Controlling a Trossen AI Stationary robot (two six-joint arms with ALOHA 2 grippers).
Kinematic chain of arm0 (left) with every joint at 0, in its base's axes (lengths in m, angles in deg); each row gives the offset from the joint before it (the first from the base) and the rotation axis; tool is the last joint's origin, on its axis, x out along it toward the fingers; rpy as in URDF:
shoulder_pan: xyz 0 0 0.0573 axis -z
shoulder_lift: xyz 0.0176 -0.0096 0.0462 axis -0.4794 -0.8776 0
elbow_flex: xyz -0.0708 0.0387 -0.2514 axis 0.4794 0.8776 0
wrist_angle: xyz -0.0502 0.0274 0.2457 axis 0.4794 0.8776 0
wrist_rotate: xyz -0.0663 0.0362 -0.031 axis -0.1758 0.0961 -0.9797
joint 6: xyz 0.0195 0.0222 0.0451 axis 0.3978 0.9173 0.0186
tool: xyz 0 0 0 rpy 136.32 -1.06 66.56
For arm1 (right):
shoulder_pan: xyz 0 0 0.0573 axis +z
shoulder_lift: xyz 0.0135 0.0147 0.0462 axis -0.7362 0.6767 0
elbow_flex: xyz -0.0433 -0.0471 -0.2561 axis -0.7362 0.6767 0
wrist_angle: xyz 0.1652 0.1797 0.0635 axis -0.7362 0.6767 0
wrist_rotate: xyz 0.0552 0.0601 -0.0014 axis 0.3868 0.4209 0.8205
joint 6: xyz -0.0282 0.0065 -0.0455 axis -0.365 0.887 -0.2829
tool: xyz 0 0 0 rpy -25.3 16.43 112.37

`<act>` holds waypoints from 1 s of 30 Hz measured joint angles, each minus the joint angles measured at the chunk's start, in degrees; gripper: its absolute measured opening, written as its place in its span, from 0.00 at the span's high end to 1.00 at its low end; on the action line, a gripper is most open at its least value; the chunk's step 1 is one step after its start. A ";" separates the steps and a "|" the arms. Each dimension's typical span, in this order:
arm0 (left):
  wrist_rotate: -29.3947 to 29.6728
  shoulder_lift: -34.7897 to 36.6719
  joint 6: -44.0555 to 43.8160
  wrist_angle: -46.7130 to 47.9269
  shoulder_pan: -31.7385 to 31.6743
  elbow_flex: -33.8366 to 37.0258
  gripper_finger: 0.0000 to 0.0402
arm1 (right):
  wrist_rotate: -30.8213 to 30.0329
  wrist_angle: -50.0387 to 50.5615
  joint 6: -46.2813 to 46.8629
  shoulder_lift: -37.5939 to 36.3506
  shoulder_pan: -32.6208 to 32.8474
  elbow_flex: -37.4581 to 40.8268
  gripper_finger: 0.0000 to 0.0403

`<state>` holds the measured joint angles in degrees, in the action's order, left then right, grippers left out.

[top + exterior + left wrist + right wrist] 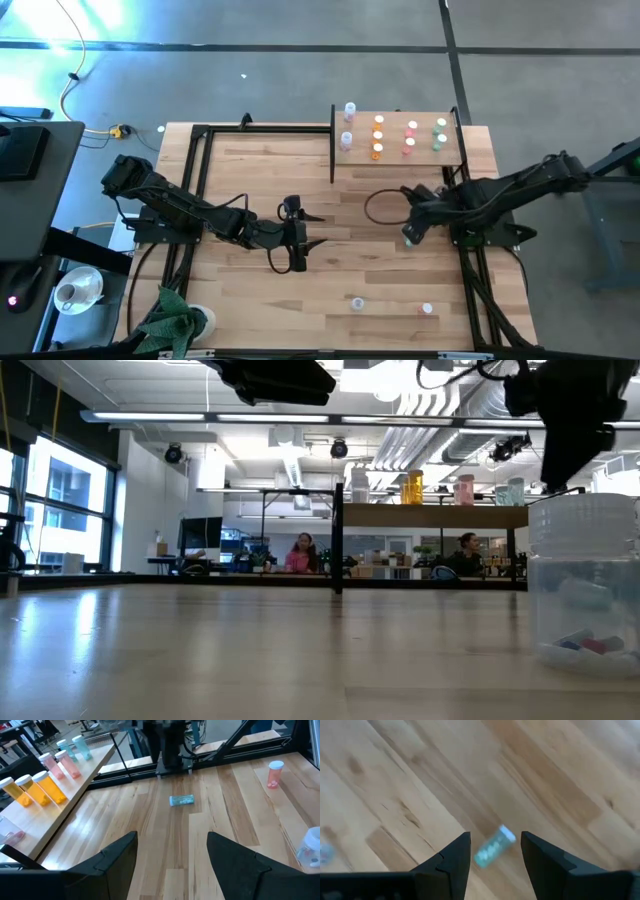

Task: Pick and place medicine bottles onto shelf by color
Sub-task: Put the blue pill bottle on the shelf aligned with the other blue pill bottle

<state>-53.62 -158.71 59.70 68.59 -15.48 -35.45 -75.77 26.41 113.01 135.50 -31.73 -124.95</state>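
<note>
under the right claw (495, 851), fingers spread and holding nothing, a green bottle (493, 848) lies on its side on the table (260, 170). left claw (303, 238) waits open mid-table. shelf (395, 150) already has about nine bottles grouped by color; three look left.

Bright, even overhead light; the right wrist view is motion-blurred, and a near bottle (585, 585) looms unfocused.
</note>
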 joint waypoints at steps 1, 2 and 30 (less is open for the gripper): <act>0.00 0.00 0.00 0.00 0.00 0.00 0.43 | 0.78 0.98 1.25 0.63 0.31 0.00 0.59; 0.00 0.00 0.00 0.00 0.00 -0.01 0.43 | 1.63 1.85 2.50 1.25 0.62 0.00 0.59; -0.88 0.00 -3.04 0.22 0.02 0.00 0.43 | 7.99 -1.45 13.13 18.95 4.39 0.00 0.45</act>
<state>-54.50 -158.71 56.66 68.80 -15.46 -35.45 -67.78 24.96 126.14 154.45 -27.34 -124.95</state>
